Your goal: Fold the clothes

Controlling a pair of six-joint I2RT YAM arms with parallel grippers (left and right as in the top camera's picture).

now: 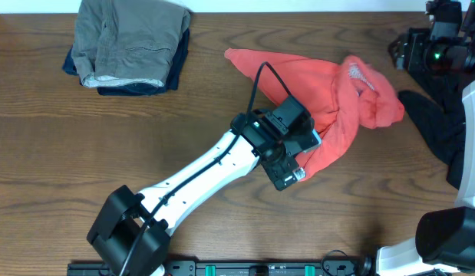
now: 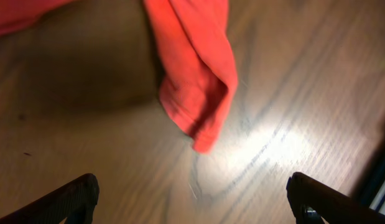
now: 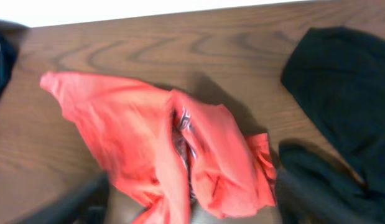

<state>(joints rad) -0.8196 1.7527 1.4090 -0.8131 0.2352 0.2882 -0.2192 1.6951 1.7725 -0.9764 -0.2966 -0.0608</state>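
Two loose garments lie on the wooden worktop (image 1: 107, 130). A coral-red T-shirt (image 1: 337, 100) sits crumpled in a heap right of centre in the overhead view. A limp black garment (image 1: 433, 126) lies close beside it at the right edge; whether they touch I cannot tell. A patch of pale print shows in a fold near the top of the shirt. In the upper left of the frame sits a folded stack (image 1: 130, 42), a grey piece on top of a dark-blue one, well apart from the shirt.

The white left arm reaches diagonally from the lower left, and the left claw (image 1: 295, 165) hangs over the lower-left edge of the shirt. Its wrist view shows both fingers (image 2: 68, 202) spread wide at the bottom corners, with only bare wood between them. A folded lobe of red cloth lies ahead in the upper middle, untouched.

The right arm stands along the right edge of the overhead frame, its dark head in the upper right corner showing a small green light. In its own view the right claw (image 3: 192, 186) looks down on the shirt. Its fingers are blurred dark shapes — apart, gripping nothing — and the black garment fills the right side.
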